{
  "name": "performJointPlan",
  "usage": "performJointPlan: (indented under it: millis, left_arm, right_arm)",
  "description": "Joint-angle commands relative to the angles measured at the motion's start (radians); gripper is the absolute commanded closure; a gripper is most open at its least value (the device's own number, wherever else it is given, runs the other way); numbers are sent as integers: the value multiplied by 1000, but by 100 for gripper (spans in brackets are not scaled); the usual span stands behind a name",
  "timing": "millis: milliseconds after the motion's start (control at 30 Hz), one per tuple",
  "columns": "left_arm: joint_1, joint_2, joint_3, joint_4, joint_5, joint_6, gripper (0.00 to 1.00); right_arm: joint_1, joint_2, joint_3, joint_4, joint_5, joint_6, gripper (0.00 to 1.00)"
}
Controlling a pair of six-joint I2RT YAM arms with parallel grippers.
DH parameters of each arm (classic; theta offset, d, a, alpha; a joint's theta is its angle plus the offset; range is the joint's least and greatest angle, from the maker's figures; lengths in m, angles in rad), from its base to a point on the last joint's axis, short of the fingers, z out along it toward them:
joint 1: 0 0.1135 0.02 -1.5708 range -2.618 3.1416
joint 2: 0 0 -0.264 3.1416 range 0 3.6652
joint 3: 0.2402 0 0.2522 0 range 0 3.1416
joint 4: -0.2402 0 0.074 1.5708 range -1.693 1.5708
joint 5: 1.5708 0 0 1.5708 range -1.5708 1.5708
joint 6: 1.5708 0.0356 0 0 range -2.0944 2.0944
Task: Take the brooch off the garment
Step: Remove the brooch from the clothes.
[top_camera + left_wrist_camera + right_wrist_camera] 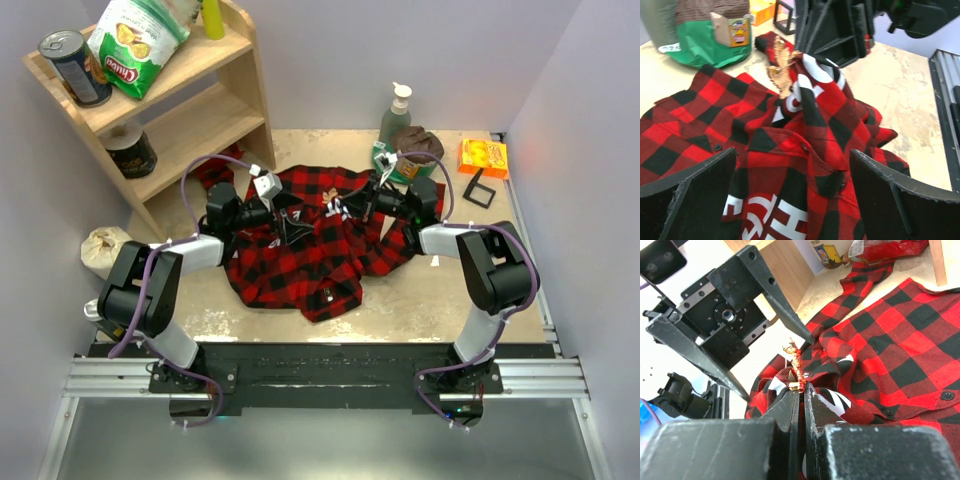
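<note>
Two hands: we see the right hand (801, 388) clenched on the fabric beside the brooch mid-frame, left hand (792, 155) released above the garment (700, 110).

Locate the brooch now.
Centre of the top view, the brooch sticks up from a raised fold of the garment pinched by the right gripper, facing the open left gripper.

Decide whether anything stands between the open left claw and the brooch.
Nothing visible does. The brooch sits exposed on a raised fold of the shirt ahead of the left claw; the right claw pinches the shirt beside it.
</note>
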Motion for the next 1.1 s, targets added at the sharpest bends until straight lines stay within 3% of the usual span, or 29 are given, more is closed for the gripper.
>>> performJointPlan:
  millis: [0,133,167,267,967,1067]
  left_arm:
    - [4,-5,39,1,-65,6,1]
    - [5,-19,36,6,-68,27,0]
    - [4,-15,57,-94,-57,59,0]
    - [4,-8,108,-156,-104,46,0]
    - [-48,31,203,-172,-131,-2,1]
    - [-48,47,211,-157,-114,-15,9]
  right_arm:
    - [-5,-50,15,20,-6,-36,100]
    - [-5,-56,14,-8,-4,-68,100]
    - [-3,-59,14,-14,-3,-74,100]
    - [-2,-60,15,-41,-3,-97,100]
    - [47,-62,23,-158,-1,-211,100]
    - [47,-60,23,-161,-3,-215,100]
